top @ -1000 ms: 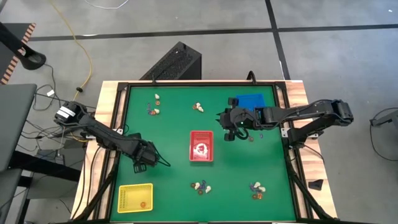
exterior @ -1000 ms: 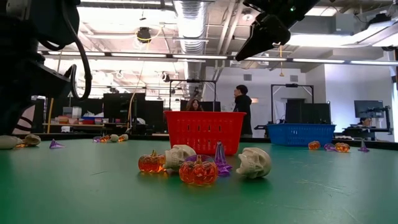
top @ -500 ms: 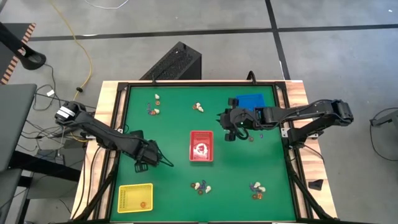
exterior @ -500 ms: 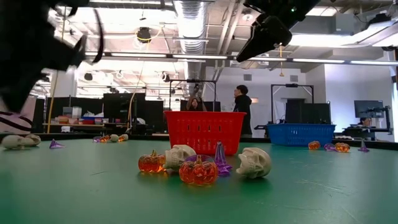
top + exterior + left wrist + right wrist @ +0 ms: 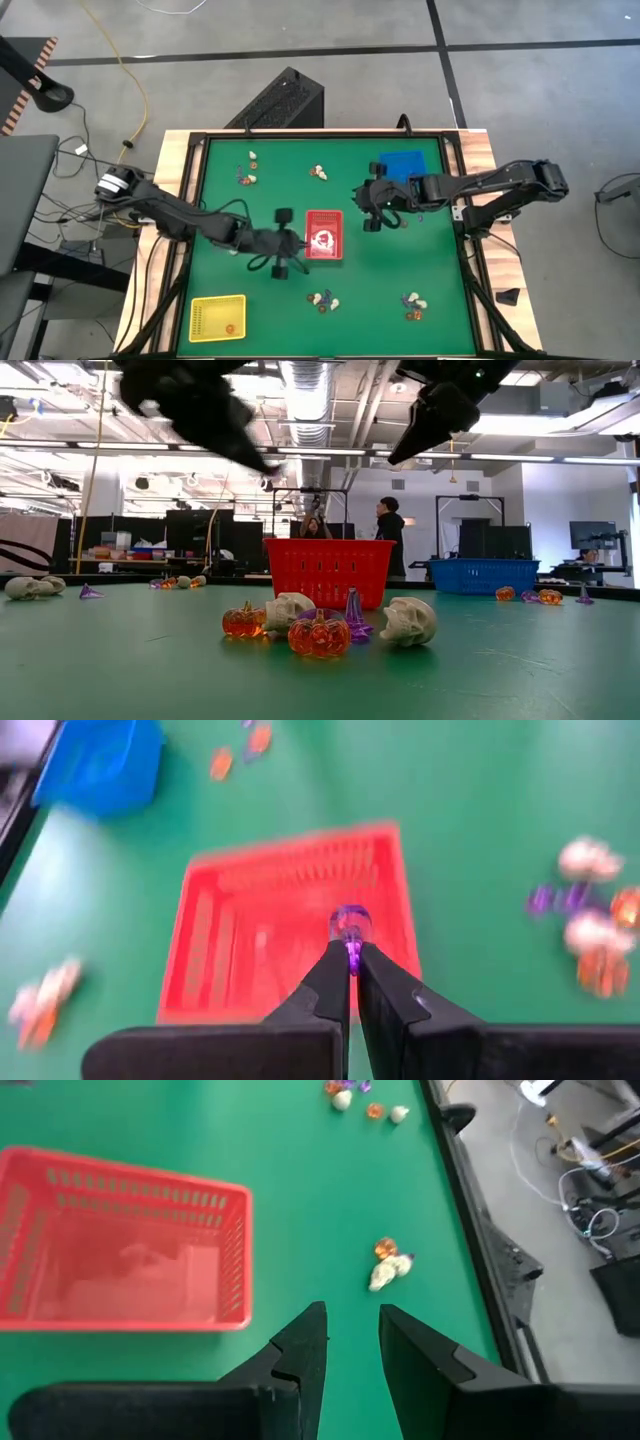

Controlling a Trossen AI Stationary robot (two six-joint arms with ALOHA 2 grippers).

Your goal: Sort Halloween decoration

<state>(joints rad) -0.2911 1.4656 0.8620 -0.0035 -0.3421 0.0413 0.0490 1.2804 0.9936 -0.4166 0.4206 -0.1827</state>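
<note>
A small translucent purple trinket (image 5: 349,926), seemingly glass, sits pinched in the left gripper (image 5: 352,960) above the red plastic tray (image 5: 220,950); the right gripper (image 5: 352,1330) hovers part-open, empty.

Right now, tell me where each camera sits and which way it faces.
High view: overhead, straight down on the table; both arms show.
Low view: tabletop level, facing the room; arms enter from above.
Left wrist view: behind the left end effector, pinching a purple trinket over the red tray.
Right wrist view: behind the right end effector, fingers apart, facing the table.
All four share the red tray.
</note>
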